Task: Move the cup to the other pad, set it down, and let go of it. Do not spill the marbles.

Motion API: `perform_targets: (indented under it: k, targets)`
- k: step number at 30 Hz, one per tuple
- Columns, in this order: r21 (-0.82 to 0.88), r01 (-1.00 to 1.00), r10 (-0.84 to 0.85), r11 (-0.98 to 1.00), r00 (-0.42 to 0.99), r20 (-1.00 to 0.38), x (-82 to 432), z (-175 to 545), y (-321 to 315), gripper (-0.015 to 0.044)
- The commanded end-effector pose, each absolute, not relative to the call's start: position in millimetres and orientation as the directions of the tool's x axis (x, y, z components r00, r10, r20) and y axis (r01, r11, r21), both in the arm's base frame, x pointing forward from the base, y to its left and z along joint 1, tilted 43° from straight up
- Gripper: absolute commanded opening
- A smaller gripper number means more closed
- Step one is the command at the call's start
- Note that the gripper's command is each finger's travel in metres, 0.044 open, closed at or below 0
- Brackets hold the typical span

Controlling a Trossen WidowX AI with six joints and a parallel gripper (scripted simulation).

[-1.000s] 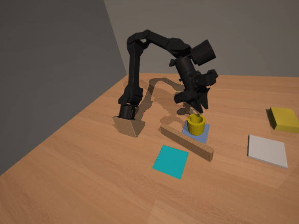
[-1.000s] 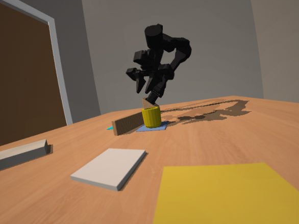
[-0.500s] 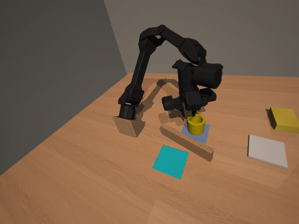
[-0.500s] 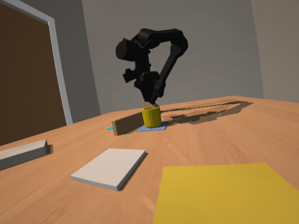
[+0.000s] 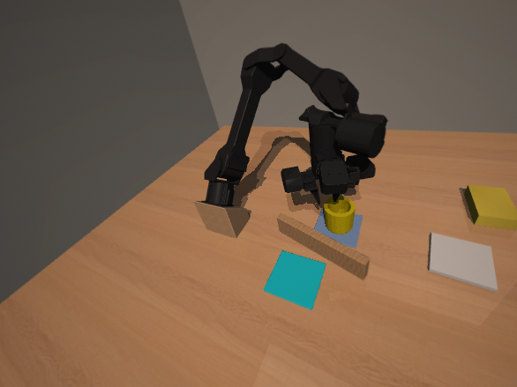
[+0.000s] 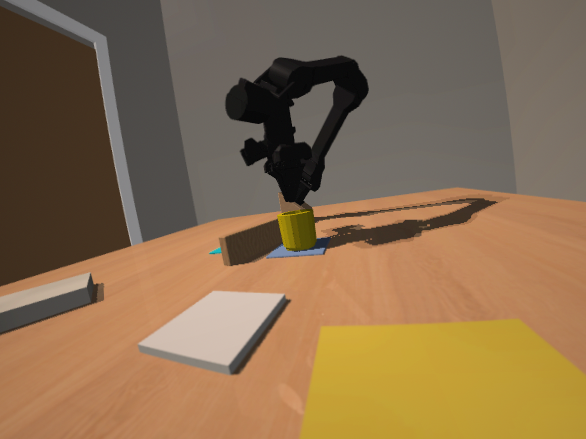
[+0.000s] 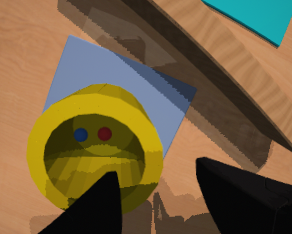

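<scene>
A yellow cup (image 5: 339,224) (image 6: 298,231) (image 7: 95,102) stands upright on the blue pad (image 5: 356,228) (image 6: 321,248) (image 7: 90,65). A blue marble (image 7: 80,135) and a red marble (image 7: 104,134) lie inside it. The teal pad (image 5: 295,279) (image 6: 215,251) (image 7: 260,17) is bare where it shows. My gripper (image 5: 327,203) (image 6: 296,202) (image 7: 157,174) points down, partly open, with nothing between its fingers. Its tips are just above the cup's rim height. In the wrist view the left finger overlaps the cup's mouth and the right finger is outside the cup.
A wooden bar (image 5: 319,243) (image 6: 250,241) (image 7: 225,55) stands between the two pads, close to the blue one. A white slab (image 5: 463,259) (image 6: 215,329) and a yellow block (image 5: 494,204) (image 6: 425,379) lie farther off. A grey bar (image 6: 45,301) shows at the left in the exterior view.
</scene>
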State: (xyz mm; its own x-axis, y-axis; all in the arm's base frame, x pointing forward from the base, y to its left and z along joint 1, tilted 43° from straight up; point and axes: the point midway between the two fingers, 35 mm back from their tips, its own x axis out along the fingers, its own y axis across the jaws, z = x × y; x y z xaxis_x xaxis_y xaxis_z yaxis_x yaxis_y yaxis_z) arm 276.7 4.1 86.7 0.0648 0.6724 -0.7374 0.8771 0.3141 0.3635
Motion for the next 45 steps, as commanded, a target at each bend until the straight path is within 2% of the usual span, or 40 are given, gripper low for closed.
perform_targets:
  k: [1,37,45]
  targets:
    - [0.358,0.882,0.675,0.307,0.063,-0.735,277.4,80.5,8.6,0.0167]
    - [0.360,0.881,0.678,0.306,0.063,-0.732,279.5,45.3,42.6,0.0167]
    - [0.362,0.878,0.676,0.312,0.062,-0.734,279.4,46.6,41.4,0.0113]
